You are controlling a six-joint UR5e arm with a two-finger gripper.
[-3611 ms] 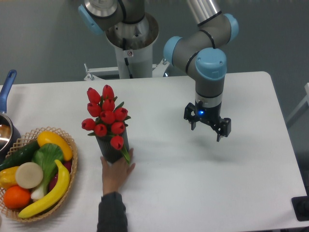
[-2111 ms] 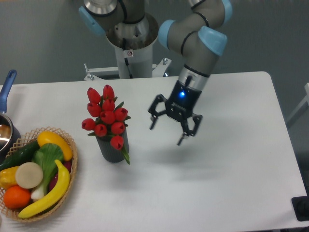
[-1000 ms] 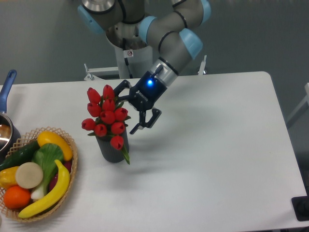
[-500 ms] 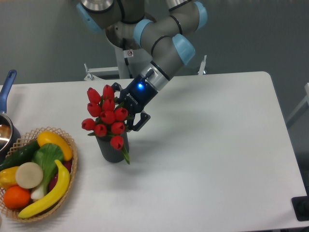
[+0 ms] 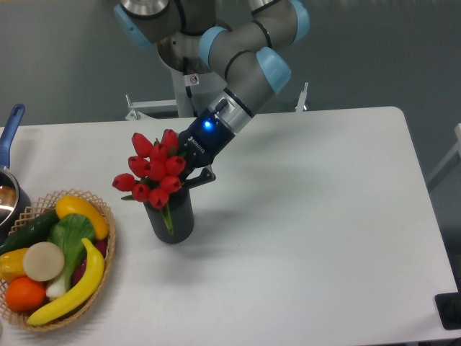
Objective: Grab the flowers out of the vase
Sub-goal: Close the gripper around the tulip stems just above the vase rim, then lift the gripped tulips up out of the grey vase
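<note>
Gripper reaches in from right, buried among flowers; jaws shut, gripping the stems; bunch leans left above vase; extraction likely upward along stems.

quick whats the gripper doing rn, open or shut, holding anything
Gripper: pressed into the flowers above the vase; shut, holding the flowers by the stems.
</note>
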